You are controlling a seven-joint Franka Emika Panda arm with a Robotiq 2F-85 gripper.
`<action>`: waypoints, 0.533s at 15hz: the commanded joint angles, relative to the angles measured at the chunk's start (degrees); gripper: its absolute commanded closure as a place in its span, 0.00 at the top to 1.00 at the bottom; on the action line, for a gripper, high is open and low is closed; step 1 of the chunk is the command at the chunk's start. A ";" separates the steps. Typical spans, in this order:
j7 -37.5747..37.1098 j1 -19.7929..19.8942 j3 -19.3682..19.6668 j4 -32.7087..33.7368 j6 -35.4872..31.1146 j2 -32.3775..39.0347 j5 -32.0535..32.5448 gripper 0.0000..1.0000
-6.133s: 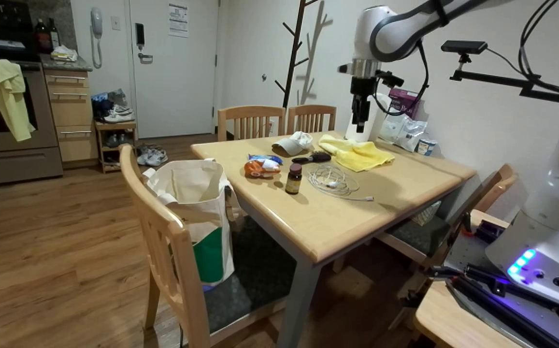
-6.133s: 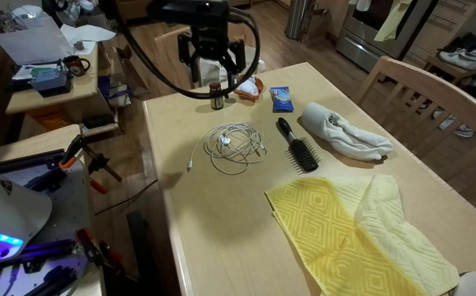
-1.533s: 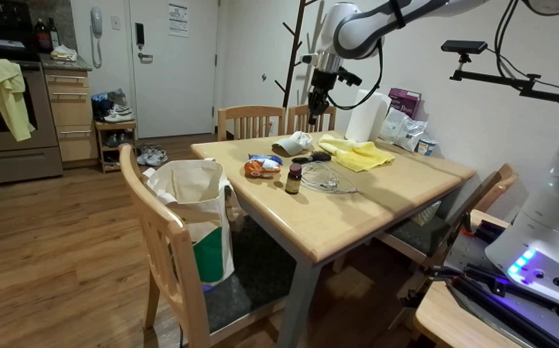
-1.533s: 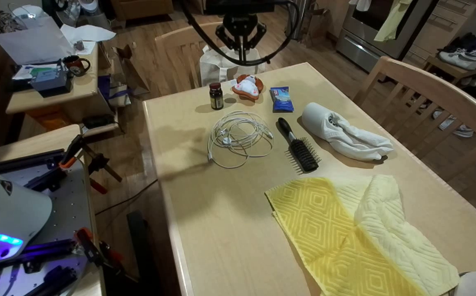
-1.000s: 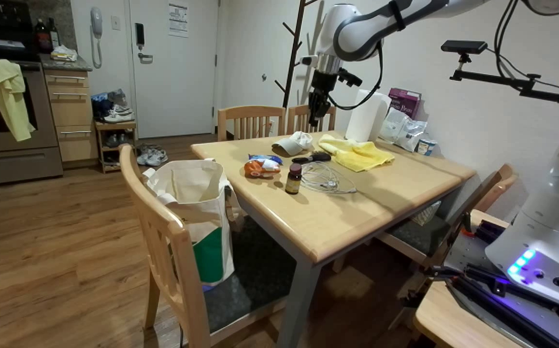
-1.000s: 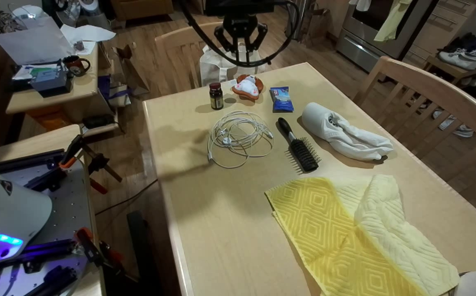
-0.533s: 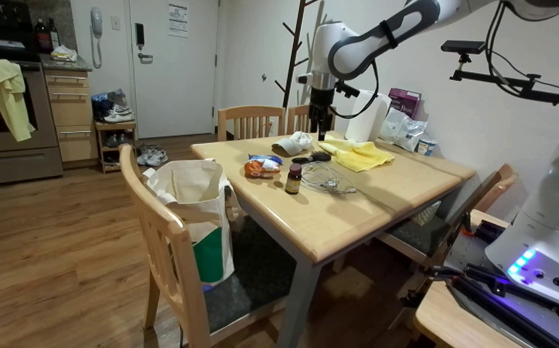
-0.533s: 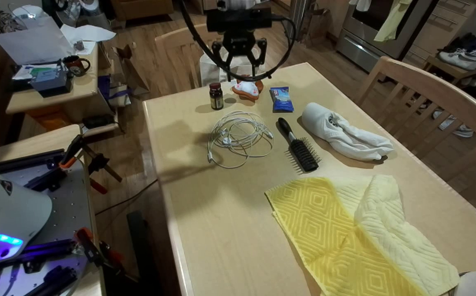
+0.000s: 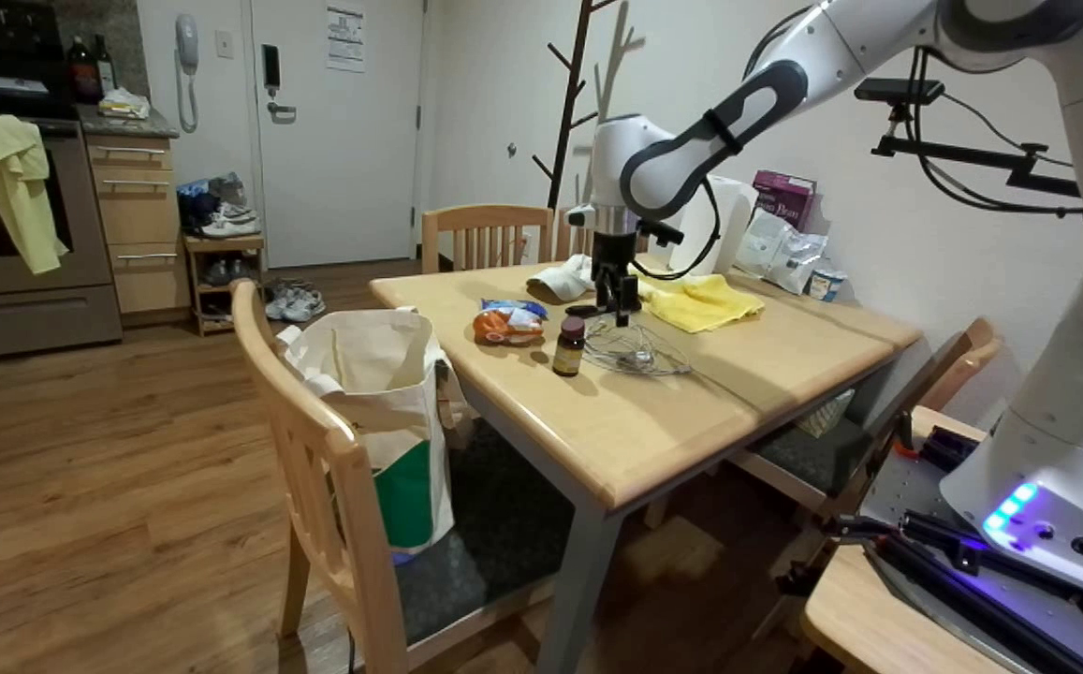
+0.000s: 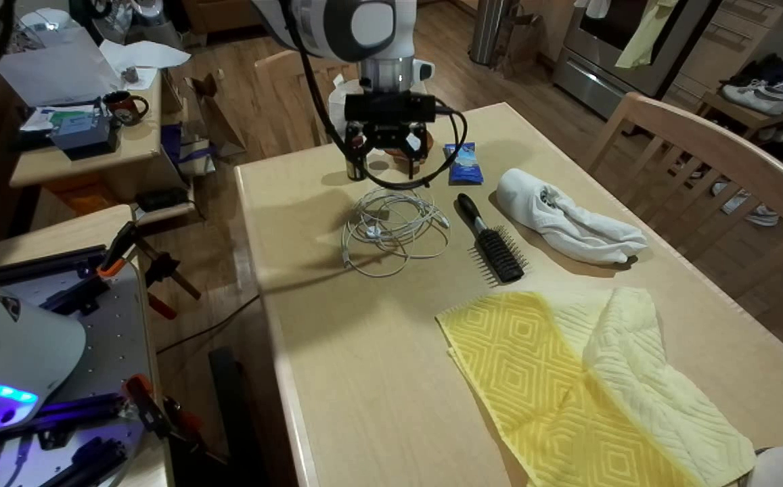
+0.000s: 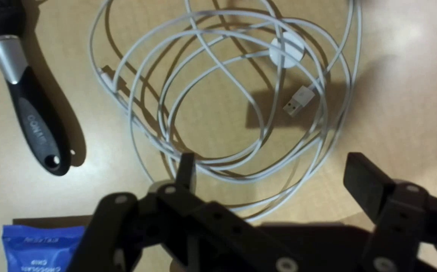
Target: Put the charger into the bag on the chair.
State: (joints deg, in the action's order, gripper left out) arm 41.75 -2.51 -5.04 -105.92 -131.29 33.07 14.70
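Note:
The charger (image 11: 287,50) is a loose coil of thin white cord with a small USB plug, lying on the wooden table (image 10: 337,365). My gripper (image 11: 271,166) hangs low above the coil's edge, its jaws wide apart, with loops of cord in view below them and nothing gripped. In an exterior view the gripper (image 9: 612,314) is just behind the dark bottle. A whitish bag (image 9: 401,412) with a green lower part stands open-topped on the wooden chair (image 9: 494,543) at the table's end. The arm partly covers the bag (image 10: 337,111) in an exterior view.
Close to the gripper stands the dark bottle (image 9: 569,348), beside an orange plush toy (image 9: 505,327). A blue snack packet (image 10: 464,164), a black hairbrush (image 10: 496,253), a white cap (image 10: 567,220) and a yellow cloth (image 10: 533,379) lie around the coil. A paper-towel roll (image 9: 728,215) stands farther back.
Over the last second my gripper has come down toward the cord and its jaws have spread from nearly shut to wide. Since the oldest frames the coil has shifted nearer the bottle.

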 commanded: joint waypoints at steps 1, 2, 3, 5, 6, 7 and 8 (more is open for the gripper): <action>-3.08 0.28 -0.12 -2.72 -2.18 1.53 -0.04 1.00; -4.41 0.13 0.09 -3.27 -2.32 1.94 0.04 1.00; -5.65 0.66 -0.40 -4.21 -3.63 2.16 -1.11 1.00; -7.84 1.45 -1.53 -5.10 -5.12 2.37 -3.80 1.00; -9.31 1.39 -1.70 -5.59 -5.46 2.62 -4.60 1.00; -10.92 1.21 -1.78 -6.26 -5.60 2.77 -5.41 1.00; -11.88 1.40 -2.07 -6.75 -5.73 2.85 -6.28 1.00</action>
State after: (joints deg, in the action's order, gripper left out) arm 33.62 -2.28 -5.61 -110.41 -135.20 36.25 10.87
